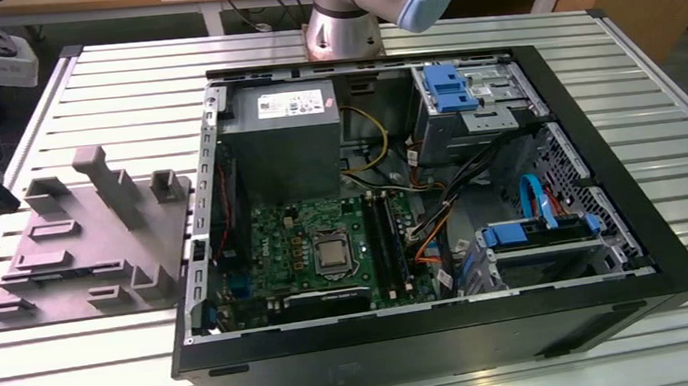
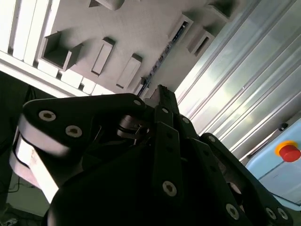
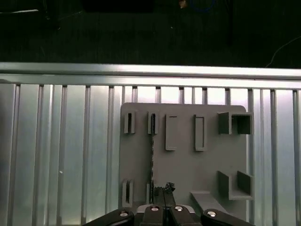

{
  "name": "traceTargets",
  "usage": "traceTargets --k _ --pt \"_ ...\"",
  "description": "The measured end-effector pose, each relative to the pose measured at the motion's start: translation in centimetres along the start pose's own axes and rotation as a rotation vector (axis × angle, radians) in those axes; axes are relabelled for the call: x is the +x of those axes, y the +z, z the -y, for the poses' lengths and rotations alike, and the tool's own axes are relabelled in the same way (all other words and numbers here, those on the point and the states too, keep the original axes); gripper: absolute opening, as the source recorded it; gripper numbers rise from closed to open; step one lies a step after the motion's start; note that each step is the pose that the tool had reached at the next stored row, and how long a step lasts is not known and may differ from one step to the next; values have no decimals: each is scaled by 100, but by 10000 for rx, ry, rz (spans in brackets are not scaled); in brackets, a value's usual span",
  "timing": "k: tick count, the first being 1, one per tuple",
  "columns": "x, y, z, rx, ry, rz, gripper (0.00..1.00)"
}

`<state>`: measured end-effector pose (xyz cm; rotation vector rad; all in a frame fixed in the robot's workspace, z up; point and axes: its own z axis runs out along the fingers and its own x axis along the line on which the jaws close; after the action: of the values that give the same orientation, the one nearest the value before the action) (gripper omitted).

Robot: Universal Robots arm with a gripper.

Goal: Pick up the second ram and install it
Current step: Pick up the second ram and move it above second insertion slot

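One memory stick (image 3: 152, 160) stands on edge in a narrow slot of the grey holder (image 3: 188, 162), just ahead of the gripper (image 3: 164, 189) and slightly to one side of its tip in the first wrist view. The gripper hangs over the holder's near edge with its fingers (image 3: 159, 192) drawn together, no gap between them and nothing gripped. In the second wrist view the stick (image 2: 162, 54) runs away from the closed tip (image 2: 162, 92) as a thin dark line. Under the gripper, the holder lies on a ribbed metal table (image 3: 61, 150). In the exterior view the open computer case (image 1: 454, 341) sits well apart from the gripper, beyond the holder.
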<state>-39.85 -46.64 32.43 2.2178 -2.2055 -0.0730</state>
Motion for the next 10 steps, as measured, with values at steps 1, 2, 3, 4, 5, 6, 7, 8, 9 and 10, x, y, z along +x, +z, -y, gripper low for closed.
traceTargets --k 1,2,3,4,5,6,7,8,9,10 --pt "0 0 0 0 -15 -1 10" --pt "0 1 0 0 -29 -1 10" --pt "0 2 0 1 -33 -1 10" --pt "0 10 1 9 -34 0 10" --pt "0 21 1 24 -34 2 10" --pt "0 32 1 39 -35 -1 10" --pt "1 46 2 61 -35 -1 10" --pt "1 62 3 79 -36 -2 10" --pt "2 75 3 85 -37 -1 10" --pt "2 89 4 87 -37 -1 10"
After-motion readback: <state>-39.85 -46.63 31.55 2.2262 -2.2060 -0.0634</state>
